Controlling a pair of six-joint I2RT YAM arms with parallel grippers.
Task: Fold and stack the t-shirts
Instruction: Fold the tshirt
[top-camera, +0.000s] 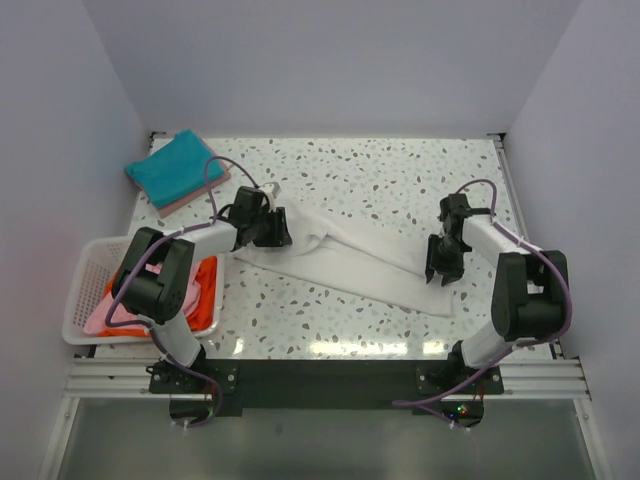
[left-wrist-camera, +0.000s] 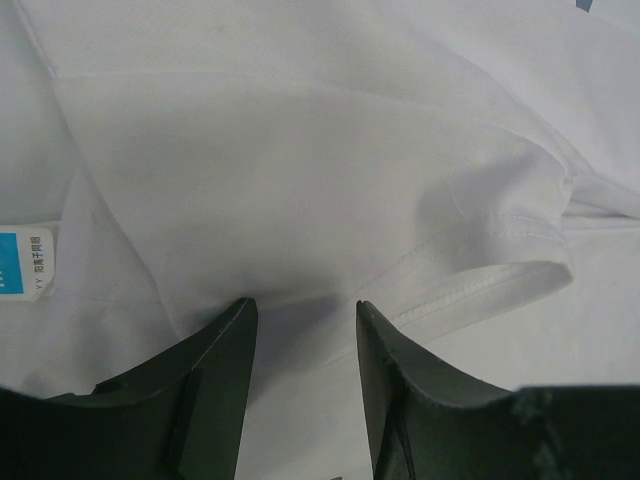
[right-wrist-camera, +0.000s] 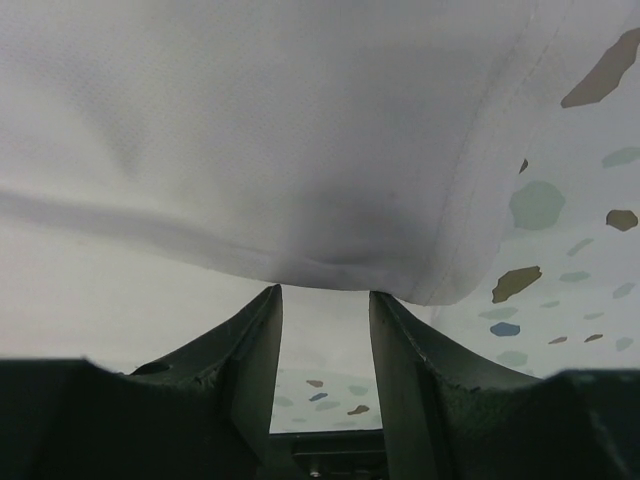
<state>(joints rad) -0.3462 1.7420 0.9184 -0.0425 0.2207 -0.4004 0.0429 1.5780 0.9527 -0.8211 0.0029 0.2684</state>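
Observation:
A white t-shirt lies in a long crumpled band across the middle of the table. My left gripper rests over its left end. In the left wrist view the jaws stand apart on the white cloth, near a hemmed sleeve and a neck label. My right gripper is at the shirt's right end. Its jaws stand apart, with the cloth edge at the tips. A folded teal t-shirt lies on a pink one at the back left.
A white lattice basket at the left edge holds an orange shirt and a pink shirt. The speckled table ends at white walls behind and at both sides.

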